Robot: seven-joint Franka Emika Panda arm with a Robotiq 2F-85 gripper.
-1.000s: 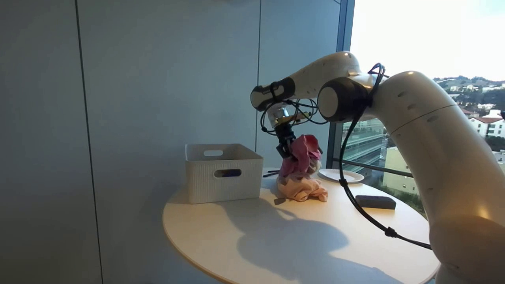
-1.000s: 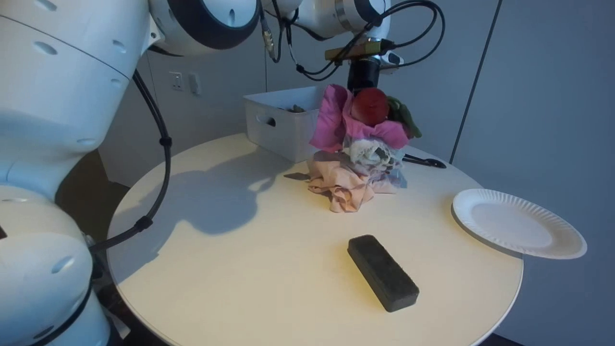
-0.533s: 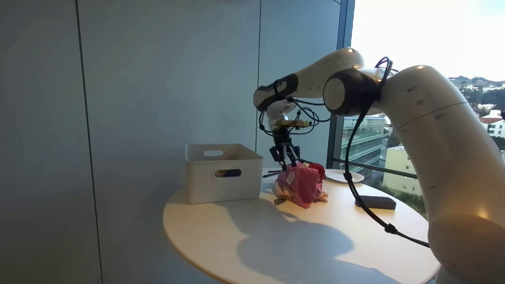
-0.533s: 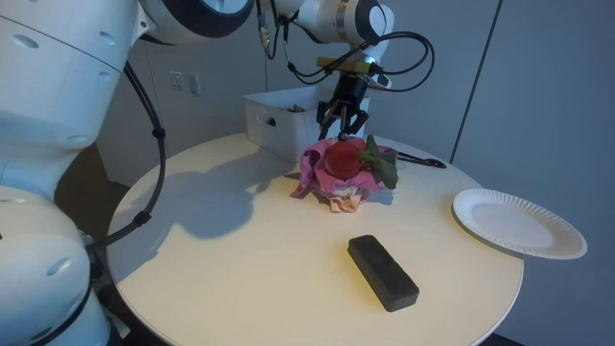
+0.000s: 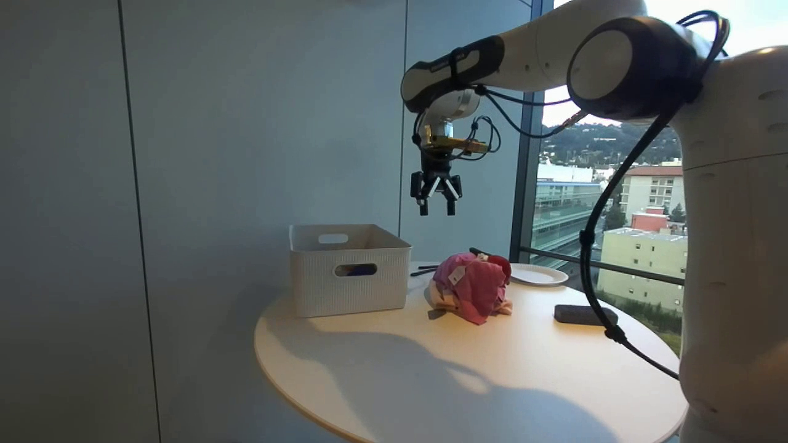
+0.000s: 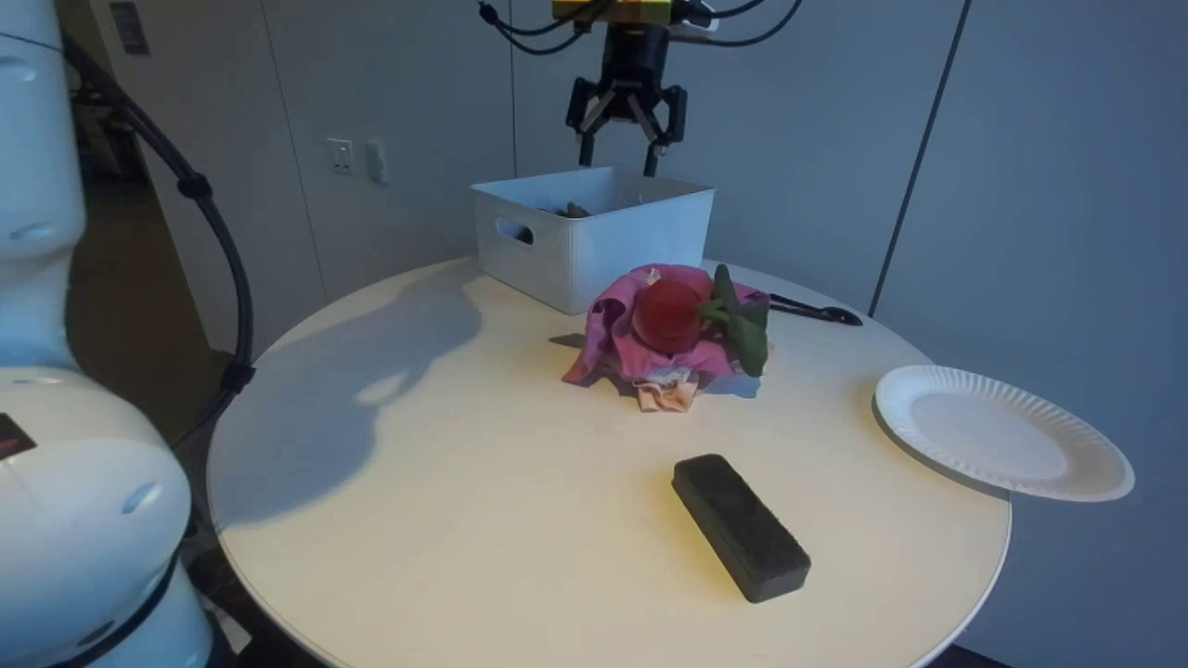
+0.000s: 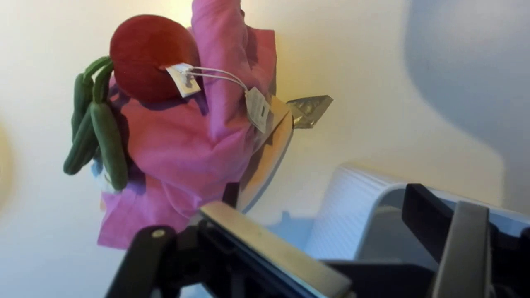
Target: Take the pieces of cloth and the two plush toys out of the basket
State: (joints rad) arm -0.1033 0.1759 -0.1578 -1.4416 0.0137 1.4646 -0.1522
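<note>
Pink cloth lies heaped on the table beside the basket, over a peach cloth that is mostly covered. On top rests a red round plush toy with green pod-like parts and a white tag. The white basket stands upright; in an exterior view a small brownish thing shows inside it, too little seen to name. Whether it is the other plush toy I cannot tell. My gripper hangs high above the table, near the basket's side towards the pile, its jaws open with nothing between them.
A white plate sits at the table's edge, and a dark block lies nearer the middle. Black utensils rest behind the pile. A small shiny brownish scrap pokes out beside the cloth.
My gripper has opened and let go of the pink cloth, which dropped with the red plush onto the peach cloth. Since then the gripper has risen well above the pile, towards the basket.
</note>
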